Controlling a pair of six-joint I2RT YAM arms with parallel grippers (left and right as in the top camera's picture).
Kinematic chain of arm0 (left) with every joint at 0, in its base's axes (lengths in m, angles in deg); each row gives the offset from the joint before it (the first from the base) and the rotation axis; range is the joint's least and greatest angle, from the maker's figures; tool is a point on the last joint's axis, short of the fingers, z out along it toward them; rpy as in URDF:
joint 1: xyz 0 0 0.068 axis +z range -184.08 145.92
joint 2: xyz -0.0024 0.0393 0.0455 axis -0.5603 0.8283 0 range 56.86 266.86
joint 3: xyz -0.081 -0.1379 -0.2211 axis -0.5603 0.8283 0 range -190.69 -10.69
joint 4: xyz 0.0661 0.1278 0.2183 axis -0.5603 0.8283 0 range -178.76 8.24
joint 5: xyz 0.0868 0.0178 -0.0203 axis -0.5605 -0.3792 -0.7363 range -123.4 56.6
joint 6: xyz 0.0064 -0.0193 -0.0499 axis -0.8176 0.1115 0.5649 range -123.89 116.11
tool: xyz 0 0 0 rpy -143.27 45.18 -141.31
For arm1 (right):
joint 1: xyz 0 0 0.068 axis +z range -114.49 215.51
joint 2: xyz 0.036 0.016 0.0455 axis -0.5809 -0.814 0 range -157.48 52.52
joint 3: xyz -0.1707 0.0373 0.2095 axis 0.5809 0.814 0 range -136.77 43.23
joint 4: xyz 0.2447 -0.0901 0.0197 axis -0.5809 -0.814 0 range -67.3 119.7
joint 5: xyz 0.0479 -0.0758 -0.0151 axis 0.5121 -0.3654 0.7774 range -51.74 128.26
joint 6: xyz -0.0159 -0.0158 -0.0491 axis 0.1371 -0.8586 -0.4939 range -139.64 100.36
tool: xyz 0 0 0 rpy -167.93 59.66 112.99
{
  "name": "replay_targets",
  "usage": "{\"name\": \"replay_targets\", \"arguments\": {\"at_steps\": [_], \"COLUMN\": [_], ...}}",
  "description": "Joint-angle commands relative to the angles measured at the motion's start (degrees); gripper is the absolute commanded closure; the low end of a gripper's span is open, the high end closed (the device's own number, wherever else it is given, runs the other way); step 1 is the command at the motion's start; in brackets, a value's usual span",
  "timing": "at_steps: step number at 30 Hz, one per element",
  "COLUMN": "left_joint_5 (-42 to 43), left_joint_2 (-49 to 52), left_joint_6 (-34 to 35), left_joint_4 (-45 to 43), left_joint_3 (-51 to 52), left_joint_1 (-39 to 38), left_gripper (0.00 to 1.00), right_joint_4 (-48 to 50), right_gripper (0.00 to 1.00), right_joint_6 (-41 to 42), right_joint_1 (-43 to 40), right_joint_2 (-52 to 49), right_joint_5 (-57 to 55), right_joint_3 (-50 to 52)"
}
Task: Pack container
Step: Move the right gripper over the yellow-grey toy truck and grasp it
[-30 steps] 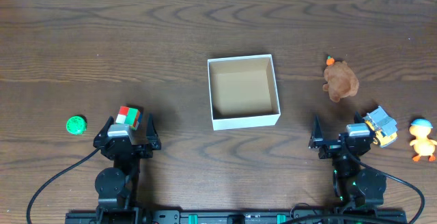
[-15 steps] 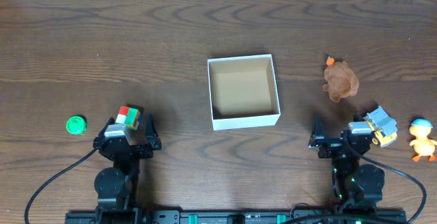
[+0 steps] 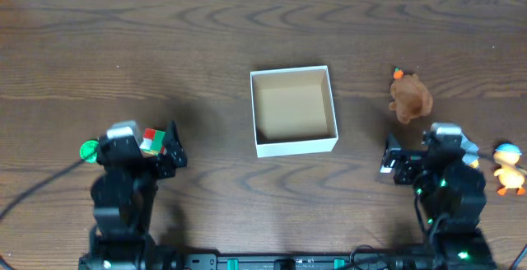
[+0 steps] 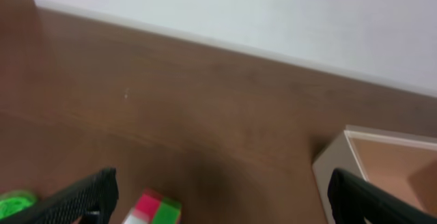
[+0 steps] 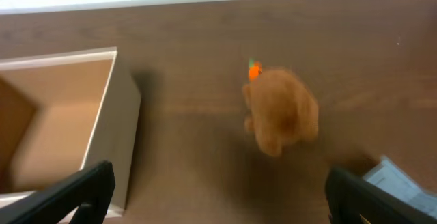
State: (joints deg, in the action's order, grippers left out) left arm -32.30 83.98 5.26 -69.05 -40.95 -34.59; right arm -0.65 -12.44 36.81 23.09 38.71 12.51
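Counting now: one open cardboard box [image 3: 294,109] mid-bench. Toward the right edge, one brown plush toy [image 3: 410,97], one duck figure [image 3: 509,169], one pale-blue toy [image 5: 403,185], mostly hidden. Toward the left edge, one coloured cube [image 3: 154,141], one green disc [image 3: 86,150].

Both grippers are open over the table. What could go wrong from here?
1. The cube sits well below the open left gripper; closing now would catch only air instead of gripping it.
2. The truck lies well below the right gripper; coming straight down might bump it.
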Motion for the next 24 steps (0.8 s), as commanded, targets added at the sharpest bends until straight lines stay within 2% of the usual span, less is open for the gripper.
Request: {"name": "replay_targets", "arguments": {"at_steps": [1,5,8,11,14,17,20,24], "left_joint_5": [-0.2,-0.2,-0.2,-0.2,-0.2,-0.2,-0.2,-0.2], "left_joint_2": [9.3,19.5,25.7,29.8,31.1,31.2,31.2,31.2], "left_joint_6": [1.3,1.2,1.3,1.3,1.3,1.3,2.5,3.7], "left_joint_4": [8.0,24.2,34.8,41.6,44.6,46.1,46.2,46.3], "left_joint_3": [-10.4,-23.3,-31.2,-35.7,-36.3,-36.3,-36.3,-36.3], "left_joint_1": [0.2,0.2,0.2,0.2,0.2,0.2,0.2,0.2], "left_gripper": [0.02,0.02,0.02,0.02,0.02,0.02,0.02,0.02], "right_joint_4": [-5.7,-17.7,-27.0,-34.0,-37.9,-37.7,-38.3,-38.2], "right_gripper": [0.01,0.01,0.01,0.01,0.01,0.01,0.01,0.01], "right_joint_6": [2.0,1.9,-2.2,-2.6,-3.0,-0.9,-0.2,-8.5], "right_joint_1": [-0.4,-1.5,-2.6,-2.8,-2.9,-4.0,-9.2,-19.1], "right_joint_2": [-6.6,-16.5,-24.5,-31.1,-35.0,-37.0,-39.7,-43.9], "right_joint_5": [0.0,0.7,7.9,14.6,14.6,8.0,1.5,1.3], "right_joint_3": [-10.2,-22.5,-31.3,-38.6,-43.6,-45.3,-46.2,-46.4]}}
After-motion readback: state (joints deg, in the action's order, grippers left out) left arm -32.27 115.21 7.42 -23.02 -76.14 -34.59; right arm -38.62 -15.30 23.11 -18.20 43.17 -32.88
